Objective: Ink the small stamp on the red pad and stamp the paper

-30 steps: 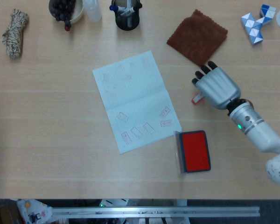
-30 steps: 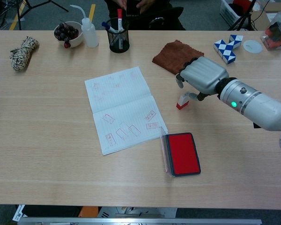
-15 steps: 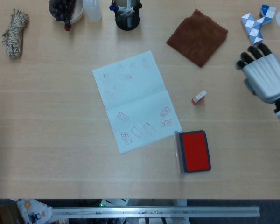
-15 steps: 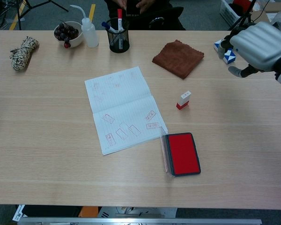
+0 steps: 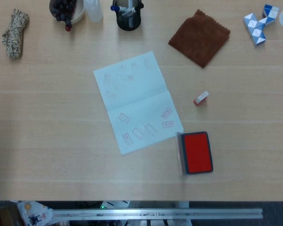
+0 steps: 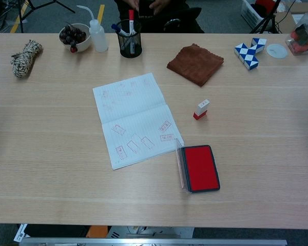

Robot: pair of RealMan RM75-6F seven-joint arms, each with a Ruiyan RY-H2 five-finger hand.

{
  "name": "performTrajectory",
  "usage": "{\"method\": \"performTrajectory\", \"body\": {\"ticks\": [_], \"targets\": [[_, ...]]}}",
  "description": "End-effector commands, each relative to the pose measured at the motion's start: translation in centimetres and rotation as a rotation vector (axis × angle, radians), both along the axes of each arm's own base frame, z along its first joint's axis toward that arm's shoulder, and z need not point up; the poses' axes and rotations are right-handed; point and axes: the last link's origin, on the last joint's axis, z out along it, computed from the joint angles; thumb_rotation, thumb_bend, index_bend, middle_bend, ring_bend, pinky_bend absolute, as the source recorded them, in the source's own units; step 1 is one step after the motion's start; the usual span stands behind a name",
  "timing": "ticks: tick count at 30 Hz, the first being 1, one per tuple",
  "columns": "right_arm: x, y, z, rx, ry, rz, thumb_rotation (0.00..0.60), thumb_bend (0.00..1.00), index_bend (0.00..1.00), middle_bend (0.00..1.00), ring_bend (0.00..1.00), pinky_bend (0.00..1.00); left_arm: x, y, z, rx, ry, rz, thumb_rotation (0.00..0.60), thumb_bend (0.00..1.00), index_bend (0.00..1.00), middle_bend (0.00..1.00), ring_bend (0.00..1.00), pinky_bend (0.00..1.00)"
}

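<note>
The right hand has pulled away and neither hand shows in either view now, so their state cannot be told. The small stamp (image 5: 201, 98) stands released just above the red pad (image 5: 198, 152), right of the paper (image 5: 137, 101), suggesting this stamping round is finished.

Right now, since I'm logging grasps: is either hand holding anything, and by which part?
Nothing is held. Neither hand shows in either view. The small stamp stands alone on the table between the brown cloth and the open red ink pad.
</note>
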Motion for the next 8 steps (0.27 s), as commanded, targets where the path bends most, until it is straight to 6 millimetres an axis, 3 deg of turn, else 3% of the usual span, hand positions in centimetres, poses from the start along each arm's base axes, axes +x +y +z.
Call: {"method": "performTrajectory", "body": {"ticks": [1, 8], "targets": [[-0.63, 1.19, 0.71, -0.007, -0.002, -0.013, 0.6, 0.3, 0.43, 0.41, 0.25, 0.23, 0.25, 0.06, -0.11, -0.009, 0.003, -0.007, 0.6, 0.2, 0.16, 0.1, 0.15, 0.15], [-1.35, 2.05, 1.39, -0.017, -0.014, -0.037, 0.6, 0.3, 0.43, 0.41, 0.25, 0.23, 0.65, 0.25, -0.36, -0.02, 0.002, -0.014, 0.6, 0.2, 0.16, 0.1, 0.15, 0.15]]}}
